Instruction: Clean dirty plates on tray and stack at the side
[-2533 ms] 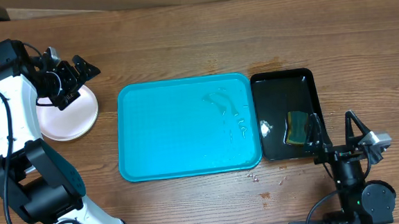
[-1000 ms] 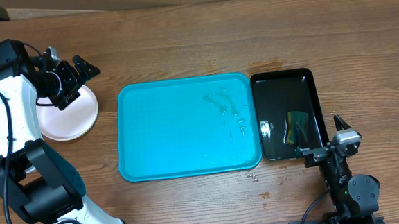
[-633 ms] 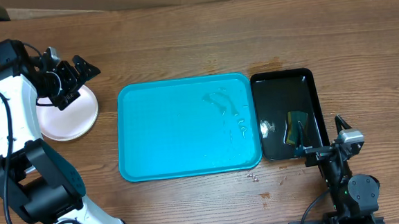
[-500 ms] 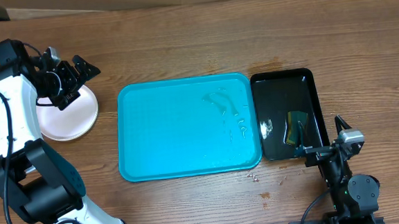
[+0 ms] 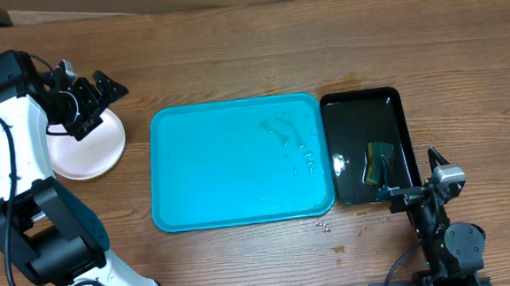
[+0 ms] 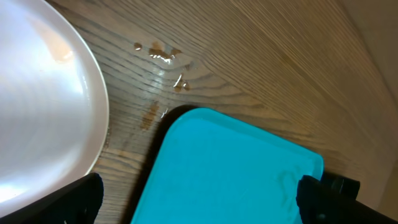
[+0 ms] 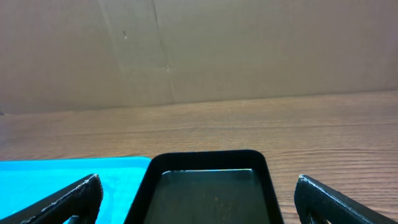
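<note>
Tray lengthwise across the desk, plates to its left
The tray (image 5: 238, 162) runs long axis left-right on the desk (image 5: 231, 47). The plates (image 5: 87, 153) sit left of it, beneath the left end effector (image 5: 95, 106), whose fingers are apart. The right end effector (image 5: 410, 176) is likewise apart.

White-shelled left arm (image 5: 7, 149) with black joints and cables; compact black right arm (image 5: 445, 238).

Right claw (image 7: 205, 200) sits well above the wooden bench (image 7: 323, 127), its two dark fingers (image 7: 68, 198) spread wide at the bottom corners. Dead ahead lies the black tray (image 7: 205, 155), its inside too dark to read. The turquoise tray (image 7: 62, 169) peeks in lower left, just beside it. Behind stands a plain brown wall (image 7: 236, 50), possibly cardboard.
</note>
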`<state>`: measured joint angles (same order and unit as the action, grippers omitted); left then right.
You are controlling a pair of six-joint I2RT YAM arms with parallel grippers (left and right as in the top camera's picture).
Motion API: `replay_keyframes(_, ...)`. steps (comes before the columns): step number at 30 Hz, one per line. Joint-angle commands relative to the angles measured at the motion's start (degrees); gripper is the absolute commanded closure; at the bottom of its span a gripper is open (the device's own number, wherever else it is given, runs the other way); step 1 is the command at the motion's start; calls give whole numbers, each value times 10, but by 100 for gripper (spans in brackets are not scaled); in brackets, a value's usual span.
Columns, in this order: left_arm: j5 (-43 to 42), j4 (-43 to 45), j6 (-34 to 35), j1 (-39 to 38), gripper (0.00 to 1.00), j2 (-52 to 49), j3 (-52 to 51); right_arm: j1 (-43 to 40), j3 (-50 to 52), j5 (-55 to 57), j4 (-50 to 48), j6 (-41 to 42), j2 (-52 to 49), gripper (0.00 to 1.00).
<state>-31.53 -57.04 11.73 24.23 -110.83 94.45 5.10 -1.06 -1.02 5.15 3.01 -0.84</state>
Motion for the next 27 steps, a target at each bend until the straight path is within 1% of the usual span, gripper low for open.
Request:
replay_keyframes(1, -4, 1, -14, -31, 0, 37, 9, -3, 6, 8, -4, 5, 7, 0)
replay_keyframes(3, 20, 1, -15, -57, 0, 58, 9, -3, 6, 8, -4, 5, 7, 0)
replay_keyframes(7, 96, 1, -15, -124, 0, 108, 9, -3, 6, 8, -4, 5, 7, 0)
replay_keyframes(10, 131, 1, -15, -168, 0, 148, 9, -3, 6, 8, -4, 5, 7, 0)
replay_keyframes(14, 140, 1, -14, -210, 0, 226, 9, -3, 6, 8, -4, 5, 7, 0)
replay_keyframes(18, 140, 1, -14, -235, 1, 313, 9, -3, 6, 8, -4, 5, 7, 0)
replay_keyframes(21, 140, 1, -14, -243, 0, 381, 9, -3, 6, 8, -4, 5, 7, 0)
replay_keyframes(22, 140, 1, -14, -243, 0, 426, 9, -3, 6, 8, -4, 5, 7, 0)
replay_keyframes(24, 140, 1, -14, -243, 0, 475, 6, -3, 6, 8, -4, 5, 7, 0)
replay_keyframes(27, 140, 1, -14, -242, 0, 543, -15, -3, 6, 8, -4, 5, 7, 0)
